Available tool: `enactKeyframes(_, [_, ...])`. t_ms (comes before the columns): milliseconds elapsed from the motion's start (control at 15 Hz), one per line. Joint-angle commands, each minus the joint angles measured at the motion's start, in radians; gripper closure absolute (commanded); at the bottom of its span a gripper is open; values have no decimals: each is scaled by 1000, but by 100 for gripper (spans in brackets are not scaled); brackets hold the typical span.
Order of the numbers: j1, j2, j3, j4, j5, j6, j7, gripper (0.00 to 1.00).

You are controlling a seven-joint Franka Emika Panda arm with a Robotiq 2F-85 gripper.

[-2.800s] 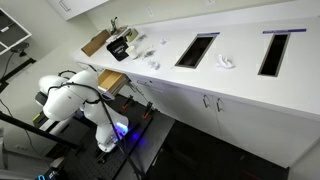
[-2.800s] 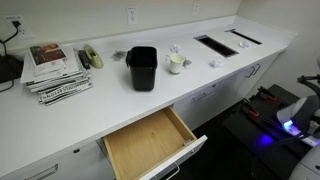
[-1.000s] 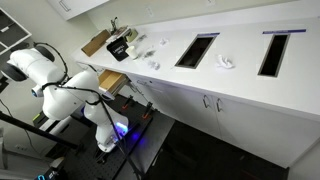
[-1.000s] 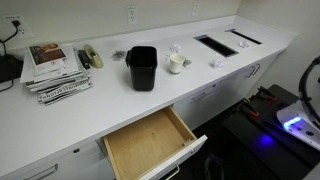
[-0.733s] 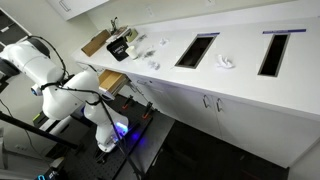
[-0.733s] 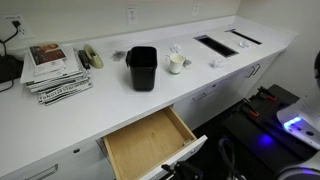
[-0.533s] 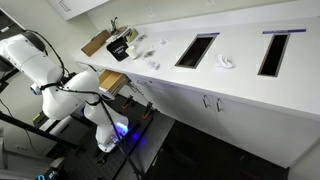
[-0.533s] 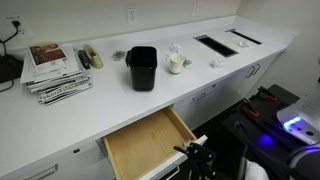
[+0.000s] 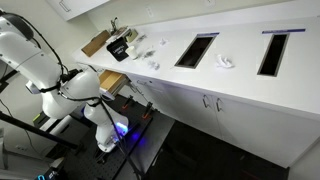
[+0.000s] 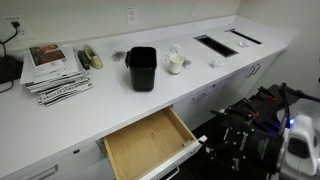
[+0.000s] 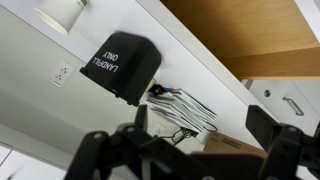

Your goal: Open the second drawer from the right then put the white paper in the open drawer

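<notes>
The second drawer from the right [image 10: 146, 146] stands pulled out below the counter, its tan wood interior empty; it also shows in an exterior view [image 9: 110, 80] and at the top of the upside-down wrist view [image 11: 250, 30]. A crumpled white paper [image 9: 226, 63] lies on the counter between two rectangular cut-outs and shows small in an exterior view [image 10: 213, 62]. My gripper [image 10: 233, 140] hangs in front of the cabinets, to the right of the open drawer. In the wrist view the gripper [image 11: 200, 135] is open and empty, its two dark fingers spread wide.
A black bin [image 10: 141, 68] marked "LANDFILL ONLY" stands on the counter [image 10: 100, 105], with a white cup [image 10: 176, 63] beside it and a stack of magazines [image 10: 55, 72] further along. Two rectangular counter openings [image 9: 196, 50] lie near the paper. White doors with bar handles [image 9: 210, 102] are below.
The arm has swung upward beside the counter. The gripper has come into view in front of the open drawer and moved to its right. The drawer and the paper have not moved.
</notes>
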Motion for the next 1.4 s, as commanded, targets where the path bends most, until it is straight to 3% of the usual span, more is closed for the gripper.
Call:
enactKeyframes(0, [-44, -16, 47, -16, -2, -8, 5, 0])
enactKeyframes(200, [-55, -19, 45, -18, 30, -41, -21, 0])
enactKeyframes(667, [-162, -328, 89, -174, 508, -201, -137, 0])
enactKeyframes(933, [-205, -553, 82, -289, 708, -262, -201, 0])
enactKeyframes(1000, [-166, -611, 25, -321, 731, -264, -218, 0])
enactKeyframes(1333, [-157, -894, -183, -524, 671, -78, -410, 0])
